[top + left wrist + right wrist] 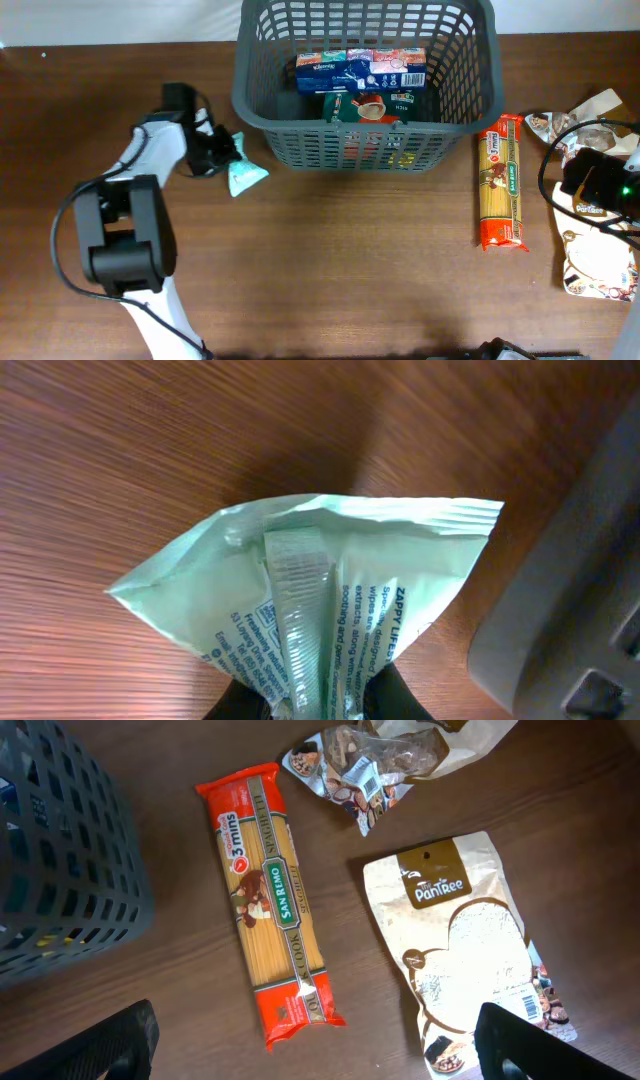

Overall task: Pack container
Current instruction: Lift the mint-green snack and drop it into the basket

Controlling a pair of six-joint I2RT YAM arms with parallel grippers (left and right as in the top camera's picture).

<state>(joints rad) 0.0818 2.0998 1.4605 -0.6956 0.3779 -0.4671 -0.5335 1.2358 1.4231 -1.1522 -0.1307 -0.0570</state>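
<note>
— What has your left claw got?
— My left claw (222,152) is pinched tight on a mint-green packet (244,177), left of centre overhead.
— And the right?
— My right claw (320,1055) gapes wide, empty, over the spaghetti pack (270,900).
— The container?
— The container (360,150) sits top centre, just right of the packet.

A dark grey lattice basket (300,150) stands at the far middle of the wooden bench (340,280). It holds a Kleenex tissue pack (360,70) with a dark green packet (368,107) just in front of it. Left of the basket, the left gripper (226,156) has its jaws closed on the upper end of a pale teal sachet (246,178) lying on the bench. Right of the basket a red spaghetti packet (501,182) lies lengthways. At the right edge the right arm (598,180) hangs above brown-and-white pouches (598,270).
</note>
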